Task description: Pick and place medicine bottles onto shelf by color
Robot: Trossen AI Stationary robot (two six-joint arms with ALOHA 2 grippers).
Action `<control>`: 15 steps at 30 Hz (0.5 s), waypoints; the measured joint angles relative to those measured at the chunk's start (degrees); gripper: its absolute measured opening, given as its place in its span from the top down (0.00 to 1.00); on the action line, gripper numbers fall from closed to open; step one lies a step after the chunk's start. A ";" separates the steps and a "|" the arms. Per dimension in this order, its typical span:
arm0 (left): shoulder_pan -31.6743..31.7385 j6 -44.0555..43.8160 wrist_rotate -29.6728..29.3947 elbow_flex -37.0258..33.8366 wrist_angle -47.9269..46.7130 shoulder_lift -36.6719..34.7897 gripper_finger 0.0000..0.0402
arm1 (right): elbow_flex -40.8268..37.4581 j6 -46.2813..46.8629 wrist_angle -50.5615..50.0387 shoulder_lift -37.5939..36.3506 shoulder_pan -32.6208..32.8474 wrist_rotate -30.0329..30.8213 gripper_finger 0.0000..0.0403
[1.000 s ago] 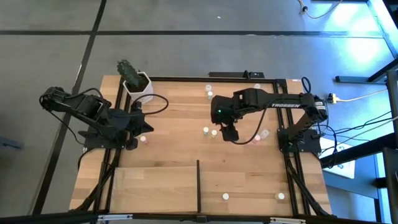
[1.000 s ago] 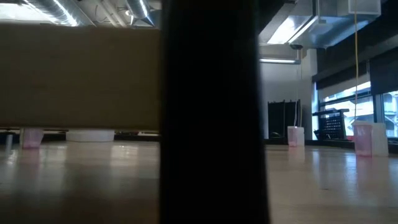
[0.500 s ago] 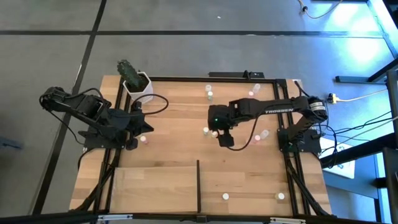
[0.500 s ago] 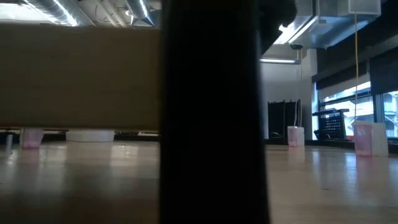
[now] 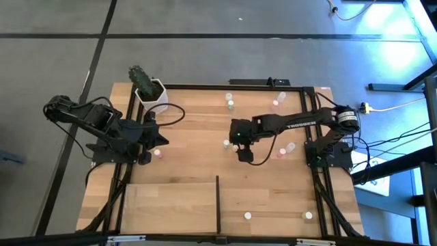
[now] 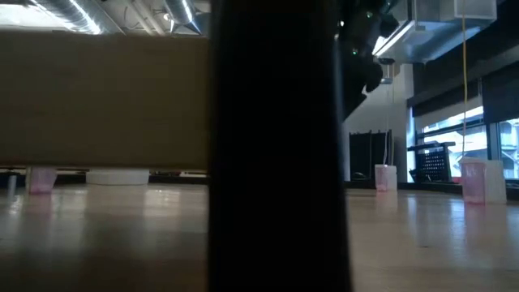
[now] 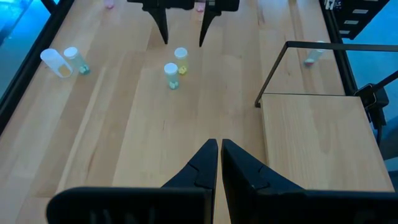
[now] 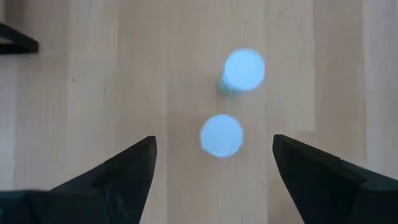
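Lowered since the earlier frame: right gripper, fingers spread wide, above two white-capped medicine bottles standing mid-table. Shelf: near-left corner of table, well apart from them. Left gripper: fingers together, waiting at left edge.

White lettering "TROSSEN" on forearm link of dark right arm, high view, small, barely legible. No other text, label, number or sign legible: none readable on tiny white-capped medicine bottles, none on pale light-wood shelf panel, none in room behind table, low view.
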 joint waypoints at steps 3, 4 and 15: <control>0.02 0.00 0.00 0.00 -0.01 0.00 0.97 | -1.60 -0.05 3.06 0.00 -0.15 0.09 0.20; 0.01 0.00 0.00 0.00 -0.01 0.00 0.97 | -2.19 -0.07 3.69 0.00 -0.15 0.10 0.20; 0.00 0.00 0.01 -0.02 0.11 0.02 0.97 | -4.81 -0.25 9.50 2.95 -0.67 0.07 0.20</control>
